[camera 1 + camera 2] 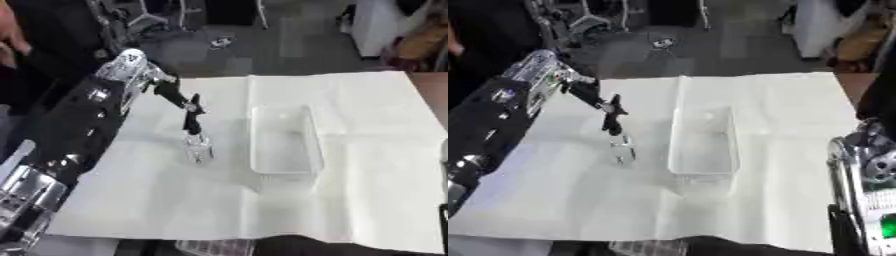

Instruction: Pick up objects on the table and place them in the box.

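Observation:
A small clear, bottle-like object point(198, 148) stands on the white cloth point(367, 150), just left of the clear plastic box point(282, 141). My left arm comes in from the left, and my left hand point(189, 114) points its dark fingers down onto the top of the clear object, where the fingertips point(192, 131) pinch it. The box looks empty and lies lengthwise near the cloth's middle. Of my right side only the silver arm point(866, 160) shows at the right edge; its hand is hidden.
Another clear thing point(214, 246) pokes out at the cloth's near edge. Bare brown table point(433, 85) shows at the far right. Beyond the table are dark floor, chair legs and a person at the far left.

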